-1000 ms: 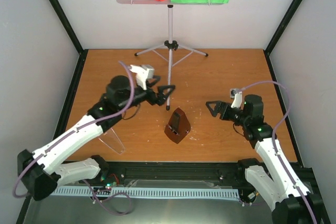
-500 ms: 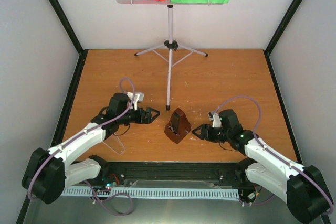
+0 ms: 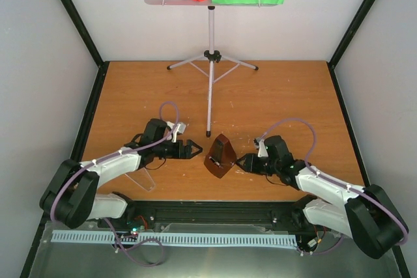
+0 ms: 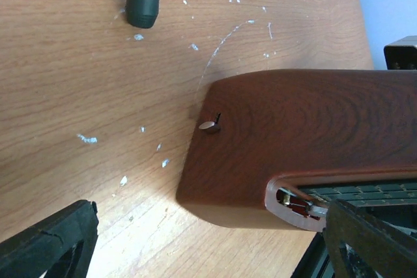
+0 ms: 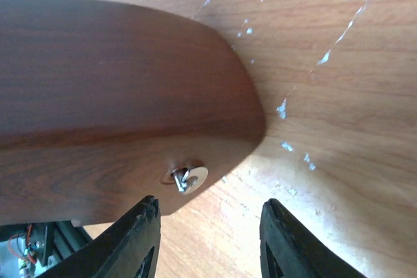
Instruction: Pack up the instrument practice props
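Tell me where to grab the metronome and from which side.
Grip the metronome low on its wide base, probably from the right, where the right gripper sits level with it. Its wooden sides taper upward, so a grip higher up could slide off. Keep the jaws clear of the small metal key sticking out of that side.

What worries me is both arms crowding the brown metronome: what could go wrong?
The right fingers sit at the silver key on the dark-brown pyramid metronome and could snag it or slip off. Uneven pushes with the open left fingers could tip it toward the silver stand's black-capped leg.
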### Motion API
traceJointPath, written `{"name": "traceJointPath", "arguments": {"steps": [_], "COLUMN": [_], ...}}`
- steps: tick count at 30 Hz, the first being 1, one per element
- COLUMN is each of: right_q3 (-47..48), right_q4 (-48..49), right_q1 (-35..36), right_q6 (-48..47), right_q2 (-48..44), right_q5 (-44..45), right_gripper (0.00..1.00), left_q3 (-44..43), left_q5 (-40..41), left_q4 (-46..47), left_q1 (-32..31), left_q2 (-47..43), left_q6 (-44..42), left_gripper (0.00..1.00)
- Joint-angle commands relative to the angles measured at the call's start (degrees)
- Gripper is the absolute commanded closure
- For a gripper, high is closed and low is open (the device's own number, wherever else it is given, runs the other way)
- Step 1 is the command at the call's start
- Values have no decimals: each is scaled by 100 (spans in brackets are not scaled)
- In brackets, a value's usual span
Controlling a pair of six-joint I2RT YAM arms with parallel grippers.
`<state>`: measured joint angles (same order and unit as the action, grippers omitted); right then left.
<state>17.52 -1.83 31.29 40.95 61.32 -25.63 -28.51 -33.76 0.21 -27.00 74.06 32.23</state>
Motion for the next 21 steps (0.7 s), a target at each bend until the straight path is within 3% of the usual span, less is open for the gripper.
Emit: {"name": "traceJointPath", "arguments": {"steps": [1, 4, 10, 15, 21], "right_q3": [106, 83, 161, 158, 657], "right_q4": [299, 241, 169, 1137, 776], "right_q1": [61, 62, 62, 78, 262], "right_q6": [-162, -384, -825, -1417, -2453], "right_q2": [-204, -657, -1536, -1983, -1635], "right_q5": [540, 760, 791, -522, -322], "right_gripper": [56, 52, 23, 1, 0], "left_q3": [-79, -117, -212, -269, -309], "left_q5": [-37, -49, -474, -839, -1123], "left_q4": [375, 647, 1231, 1395, 1677], "left_q1": [20, 21, 14, -10, -95], "left_q2": [-146, -333, -372, -261, -283], "left_q6": [-27, 13, 10, -126, -77], "left_gripper": [5, 4, 3, 3, 3]}}
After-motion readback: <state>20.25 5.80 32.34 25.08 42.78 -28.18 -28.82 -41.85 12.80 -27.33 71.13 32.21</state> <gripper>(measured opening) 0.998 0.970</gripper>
